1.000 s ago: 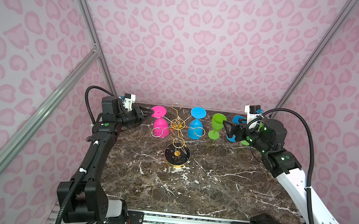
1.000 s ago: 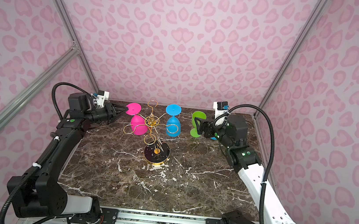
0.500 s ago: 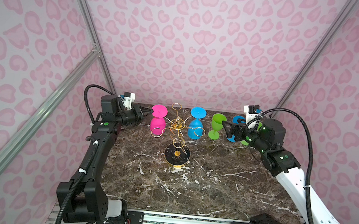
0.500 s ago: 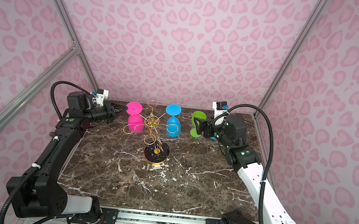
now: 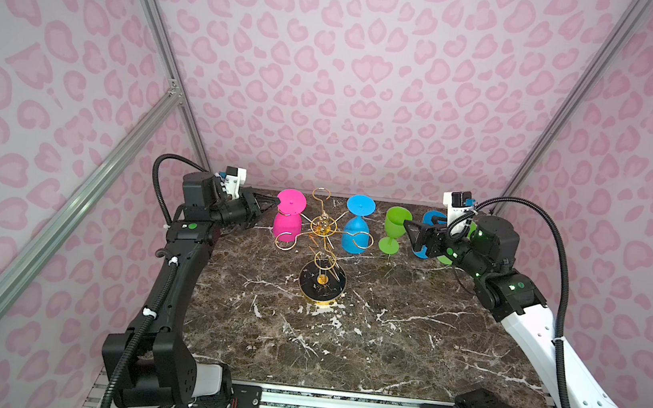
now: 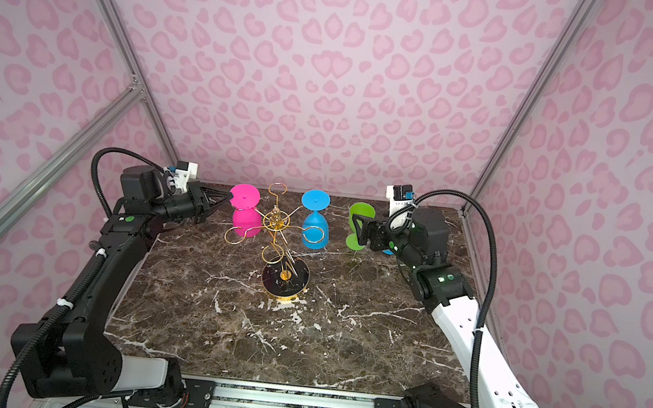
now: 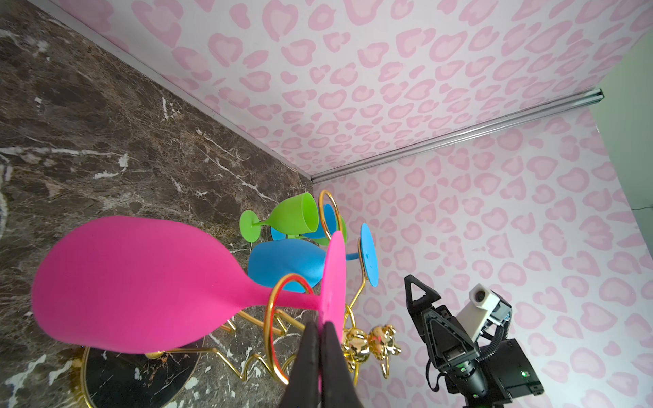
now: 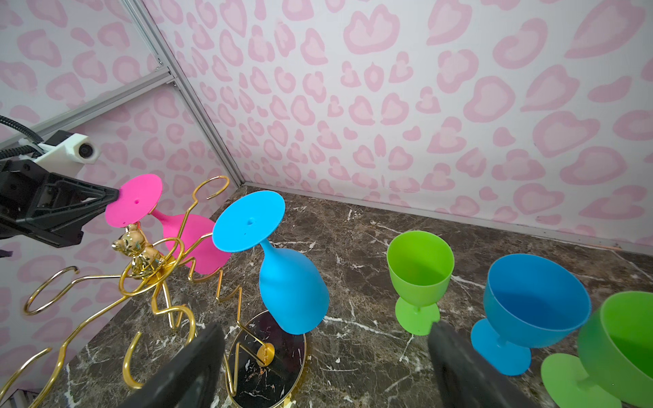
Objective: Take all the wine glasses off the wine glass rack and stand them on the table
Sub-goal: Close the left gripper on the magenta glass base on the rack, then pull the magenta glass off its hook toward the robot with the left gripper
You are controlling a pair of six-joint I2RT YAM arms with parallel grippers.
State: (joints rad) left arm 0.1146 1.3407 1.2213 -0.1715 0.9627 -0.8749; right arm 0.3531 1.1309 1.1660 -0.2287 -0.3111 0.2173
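Caged in pink: a dark brown marble tabletop (image 5: pixel 342 341), veined in white, fills the floor of a booth lined with pink leopard-print walls (image 5: pixel 350 90) and braced by aluminium posts (image 5: pixel 159 39).

Left of the wine glass rack (image 5: pixel 322 225), the left gripper (image 5: pixel 272 206) has its jaws pinched together on the rim of the foot of a pink wine glass (image 5: pixel 288 226). The glass hangs upside down from a loop on the rack's left side.

The rack is gold wire rising from a round black base (image 5: pixel 309 282). It stands on the marble between the two arms, nearer the back wall than the front rail. On its right side a blue wine glass (image 5: pixel 356 235) hangs upside down in another loop.

Right of the rack and off it, a green wine glass (image 5: pixel 395 225) stands upright on the marble. Just beyond that glass the right gripper (image 5: pixel 413 236) hovers with its jaws wide apart, holding nothing.

Farther right of the rack, a blue goblet (image 8: pixel 530 318) and a second green glass (image 8: pixel 622 346) stand upright on the marble, close together.
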